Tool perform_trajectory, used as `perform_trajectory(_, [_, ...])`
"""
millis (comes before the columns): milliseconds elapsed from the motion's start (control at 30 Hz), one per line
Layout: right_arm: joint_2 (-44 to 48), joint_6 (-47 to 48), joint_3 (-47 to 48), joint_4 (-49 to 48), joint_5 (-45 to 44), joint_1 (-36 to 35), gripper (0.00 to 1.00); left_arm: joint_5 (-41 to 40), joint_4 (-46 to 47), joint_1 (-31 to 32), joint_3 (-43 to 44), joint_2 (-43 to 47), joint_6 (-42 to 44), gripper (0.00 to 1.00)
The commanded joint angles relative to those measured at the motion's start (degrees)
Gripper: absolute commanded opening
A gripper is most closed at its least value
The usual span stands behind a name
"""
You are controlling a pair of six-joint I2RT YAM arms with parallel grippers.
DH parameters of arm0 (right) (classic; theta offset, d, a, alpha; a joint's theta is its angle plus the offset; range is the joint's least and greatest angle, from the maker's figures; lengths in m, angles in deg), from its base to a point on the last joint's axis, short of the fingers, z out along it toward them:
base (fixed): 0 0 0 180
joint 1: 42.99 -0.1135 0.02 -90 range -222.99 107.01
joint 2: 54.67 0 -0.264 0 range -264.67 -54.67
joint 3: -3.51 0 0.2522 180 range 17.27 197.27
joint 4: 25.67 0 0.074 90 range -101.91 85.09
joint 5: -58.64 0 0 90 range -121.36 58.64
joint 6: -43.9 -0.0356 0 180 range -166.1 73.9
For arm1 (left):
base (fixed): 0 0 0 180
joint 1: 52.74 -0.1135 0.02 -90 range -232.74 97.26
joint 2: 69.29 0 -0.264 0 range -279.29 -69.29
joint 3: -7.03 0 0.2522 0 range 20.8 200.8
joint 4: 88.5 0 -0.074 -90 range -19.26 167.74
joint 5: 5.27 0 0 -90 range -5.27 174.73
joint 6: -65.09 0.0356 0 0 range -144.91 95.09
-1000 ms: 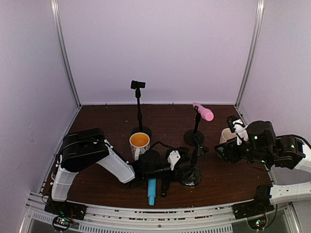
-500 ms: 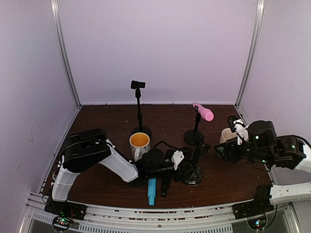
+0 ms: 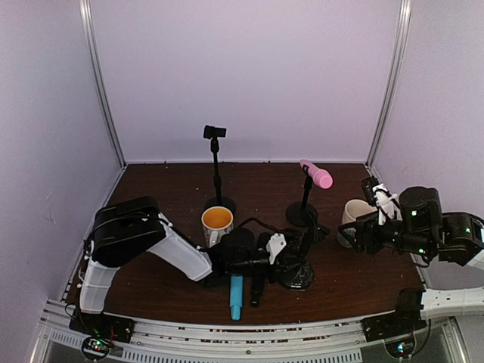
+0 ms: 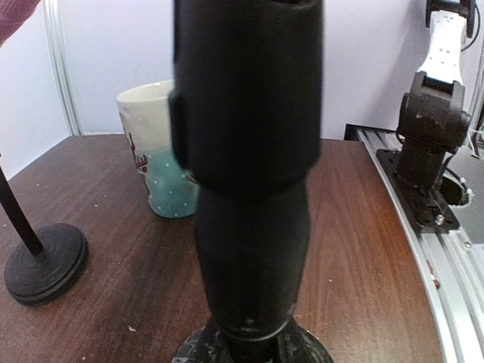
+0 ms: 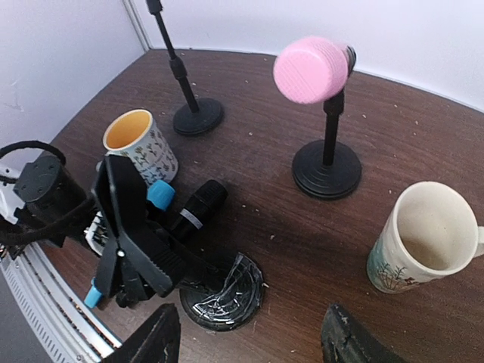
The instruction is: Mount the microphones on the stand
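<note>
The left gripper [image 3: 291,246] is right up against the stand [image 3: 296,274], likely to steady it for loading; I cannot tell whether it is closed on the stem. 2 mics, the blue mic [image 3: 236,296] and black mic [image 3: 257,287], lie on the surface [image 3: 363,280] just left of that stand, handy. The pink mic [image 3: 316,174] sits clipped up behind it. To the stand's right, the right gripper [image 5: 253,342] gapes wide and holds nothing.

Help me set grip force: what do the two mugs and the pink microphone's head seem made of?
Yellow-lined mug and cream mug: likely glazed ceramic, thick rims, printed patterns. Pink microphone head: matte, no glare, perhaps foam or soft plastic.
</note>
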Motion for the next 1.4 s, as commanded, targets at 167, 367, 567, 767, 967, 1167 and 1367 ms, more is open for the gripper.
perform_trajectory(167, [3.91,6.55,3.76,-6.60,15.45,0.21,0.71,2.15,-10.81,-0.45,0.73,19.27,-10.99,0.00])
perform_trajectory(367, [-0.05,5.95,2.40,-16.45,21.02,0.13,0.72,-1.49,-30.89,-0.24,3.65,26.76,-17.61,0.00])
perform_trajectory(567, [-6.06,3.36,4.04,-24.20,22.91,-0.62,0.73,-5.07,-37.69,1.78,1.56,32.09,-20.84,0.00])
perform_trajectory(767, [-11.48,2.07,4.76,-30.12,23.31,-1.01,0.73,-8.02,-41.38,4.22,1.28,34.20,-21.42,0.00])
perform_trajectory(967, [-16.59,-0.02,5.60,-35.55,19.56,-1.18,0.58,-9.14,-42.48,5.38,0.06,34.58,-21.41,0.00])
perform_trajectory(1167, [-18.67,-0.26,9.58,-33.68,13.52,-0.75,0.24,-10.43,-39.75,5.75,-5.23,34.96,-24.36,0.00])
perform_trajectory(1367, [-21.82,2.49,18.79,-28.37,12.47,2.73,0.19,-12.15,-38.52,7.02,-9.42,34.50,-24.96,0.00])
